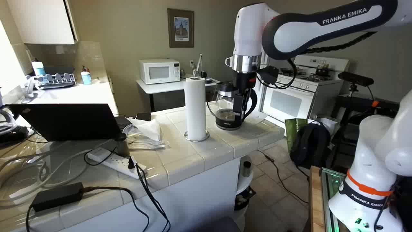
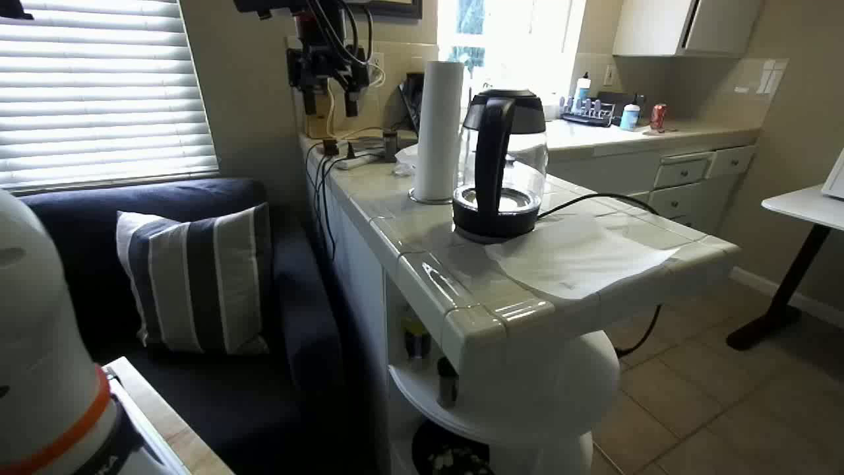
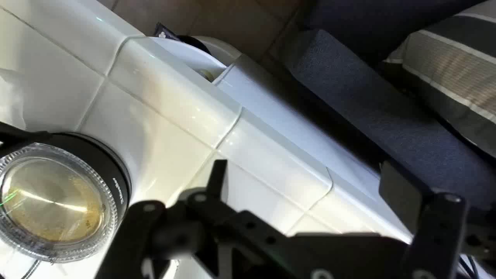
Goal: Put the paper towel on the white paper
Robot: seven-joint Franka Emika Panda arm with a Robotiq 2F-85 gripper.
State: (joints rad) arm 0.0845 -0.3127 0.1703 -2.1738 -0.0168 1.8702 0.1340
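Daylight enters hard from the left edge of an exterior view, bleaching the back counter (image 1: 72,96); against it the laptop (image 1: 64,122) reads nearly black, and the floor (image 1: 270,190) at lower right is dim. In an exterior view, the window (image 2: 511,46) at top centre is overexposed, the blinds (image 2: 99,92) at upper left glow, and the sofa (image 2: 224,389) at lower left lies in deep shadow, while glare streaks the tiled edge of the surface (image 2: 428,231). In the wrist view, 1 bright reflection crosses the kettle (image 3: 56,201) at left, the upper right is murky, and the tool (image 3: 308,186) shows dark and soft-edged across the bottom.
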